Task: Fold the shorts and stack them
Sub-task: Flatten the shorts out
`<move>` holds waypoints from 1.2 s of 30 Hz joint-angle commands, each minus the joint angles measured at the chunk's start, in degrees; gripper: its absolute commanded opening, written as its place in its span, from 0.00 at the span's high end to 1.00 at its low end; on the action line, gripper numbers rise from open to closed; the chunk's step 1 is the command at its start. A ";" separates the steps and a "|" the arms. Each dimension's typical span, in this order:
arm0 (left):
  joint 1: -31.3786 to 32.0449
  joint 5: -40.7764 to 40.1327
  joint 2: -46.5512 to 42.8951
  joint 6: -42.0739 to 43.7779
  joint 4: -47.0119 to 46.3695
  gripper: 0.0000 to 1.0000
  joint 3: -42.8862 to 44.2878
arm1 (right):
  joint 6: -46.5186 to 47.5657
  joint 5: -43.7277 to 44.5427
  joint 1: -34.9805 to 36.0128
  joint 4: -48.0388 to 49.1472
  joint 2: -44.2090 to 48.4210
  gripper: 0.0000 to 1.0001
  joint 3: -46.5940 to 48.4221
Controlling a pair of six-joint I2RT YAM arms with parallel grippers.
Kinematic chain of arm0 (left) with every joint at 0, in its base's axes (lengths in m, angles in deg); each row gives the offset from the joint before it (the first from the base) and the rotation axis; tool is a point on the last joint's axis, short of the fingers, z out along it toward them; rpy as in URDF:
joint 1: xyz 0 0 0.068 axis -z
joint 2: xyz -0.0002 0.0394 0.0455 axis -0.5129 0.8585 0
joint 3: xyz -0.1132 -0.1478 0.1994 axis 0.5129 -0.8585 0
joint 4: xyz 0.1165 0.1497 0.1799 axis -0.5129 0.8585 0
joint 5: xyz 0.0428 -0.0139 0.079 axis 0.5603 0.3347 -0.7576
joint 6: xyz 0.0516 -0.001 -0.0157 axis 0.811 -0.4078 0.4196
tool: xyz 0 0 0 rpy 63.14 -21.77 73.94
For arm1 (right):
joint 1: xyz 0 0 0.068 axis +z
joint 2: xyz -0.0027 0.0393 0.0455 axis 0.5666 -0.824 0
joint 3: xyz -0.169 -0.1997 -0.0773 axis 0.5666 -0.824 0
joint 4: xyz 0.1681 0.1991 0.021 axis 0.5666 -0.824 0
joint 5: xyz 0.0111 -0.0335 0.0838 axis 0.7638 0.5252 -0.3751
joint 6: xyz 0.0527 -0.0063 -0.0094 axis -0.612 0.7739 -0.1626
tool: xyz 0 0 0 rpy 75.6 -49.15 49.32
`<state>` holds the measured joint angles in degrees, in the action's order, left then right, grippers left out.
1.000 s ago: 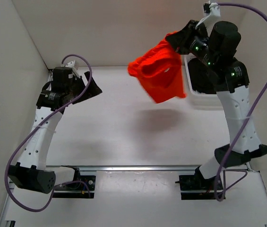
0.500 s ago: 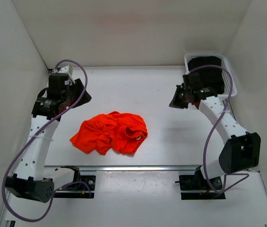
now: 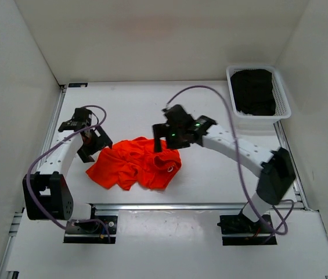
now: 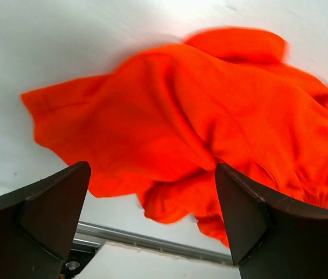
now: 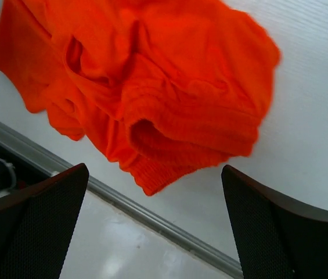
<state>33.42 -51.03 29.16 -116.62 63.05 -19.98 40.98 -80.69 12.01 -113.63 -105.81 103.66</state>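
Observation:
The orange-red shorts [image 3: 134, 165] lie crumpled in a heap on the white table, near its front edge. My left gripper [image 3: 96, 146] hangs open just over the heap's left end; in the left wrist view the shorts [image 4: 210, 116] spread out beyond the open left gripper [image 4: 152, 171], with nothing held. My right gripper [image 3: 159, 136] hovers open above the heap's back right part. In the right wrist view the ribbed waistband side of the shorts [image 5: 169, 87] lies below the open right gripper [image 5: 155, 171], apart from both fingers.
A white basket [image 3: 256, 66] holding dark clothing [image 3: 253, 90] stands at the back right corner. A metal rail [image 3: 169, 205] runs along the table's front edge, close to the shorts. White walls close in the left, back and right sides.
A second ago the shorts hung in the air from my shut right gripper; now they lie on the table. Both arms have swung in over the heap, and both grippers stand open.

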 commanded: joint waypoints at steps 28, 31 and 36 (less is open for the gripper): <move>-7.75 1.05 15.92 -0.03 -7.82 0.90 -0.19 | 9.35 6.86 -0.55 -1.72 -13.70 1.00 14.62; -8.28 -1.24 15.31 -0.03 -4.66 0.90 2.89 | 10.06 6.86 -3.10 -3.12 -10.88 1.00 15.23; -9.33 -1.43 10.47 1.81 -2.71 0.75 3.27 | 11.29 8.88 -5.13 -3.92 -5.70 1.00 11.11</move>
<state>24.90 -51.08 44.52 -116.16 58.05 -17.18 50.42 -72.91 7.07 -116.56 -115.71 115.70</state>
